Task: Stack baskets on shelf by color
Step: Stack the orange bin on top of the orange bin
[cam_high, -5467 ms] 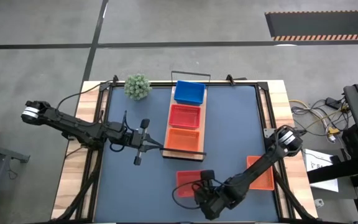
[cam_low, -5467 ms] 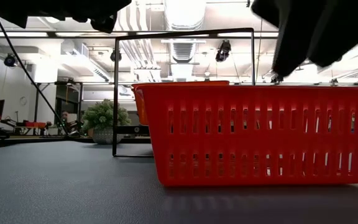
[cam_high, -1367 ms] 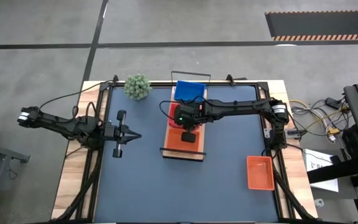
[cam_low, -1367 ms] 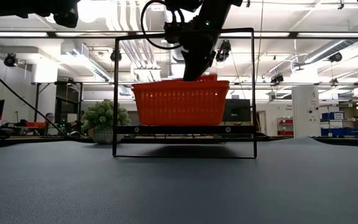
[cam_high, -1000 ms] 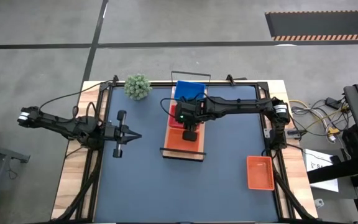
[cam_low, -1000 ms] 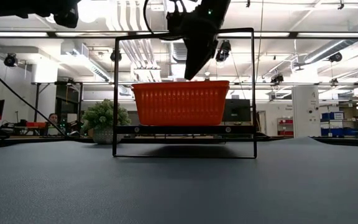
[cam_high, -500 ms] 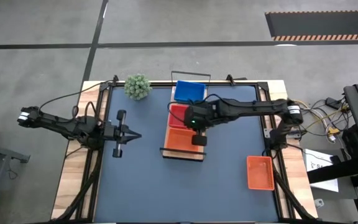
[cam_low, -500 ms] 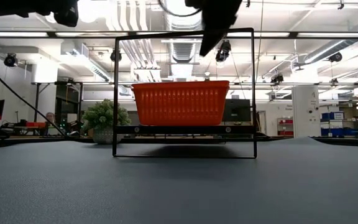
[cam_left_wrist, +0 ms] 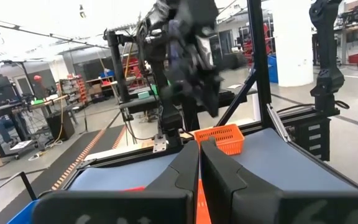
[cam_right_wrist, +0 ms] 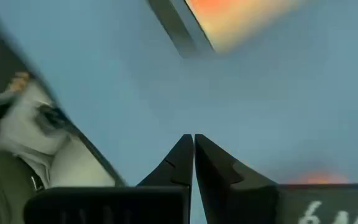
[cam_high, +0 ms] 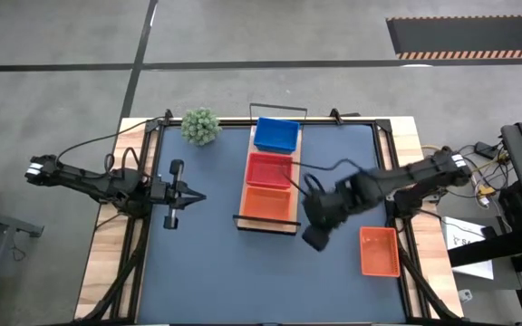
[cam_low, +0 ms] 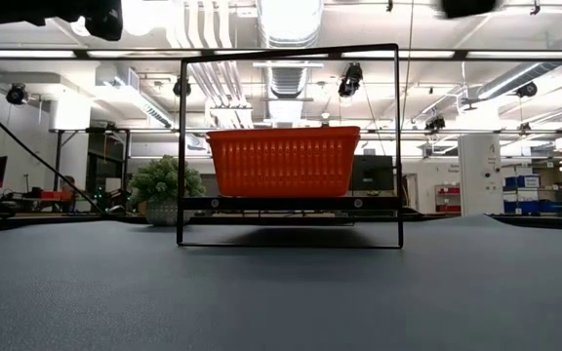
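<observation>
Right end effector [cam_high: 316, 237] closed, empty, at shelf's [cam_high: 268, 225] four o'clock, left end effector [cam_high: 188, 197] closed at nine o'clock, orange basket [cam_high: 380, 251] at worktop's [cam_high: 207, 281] four o'clock.

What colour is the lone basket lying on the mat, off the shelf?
Orange: the basket sits near the mat's right edge, clearest in the high view.

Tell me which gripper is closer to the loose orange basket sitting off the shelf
The right. The right gripper hangs over the mat just beside the orange basket, between it and the shelf. The left gripper waits across the mat, beyond the shelf.
</observation>
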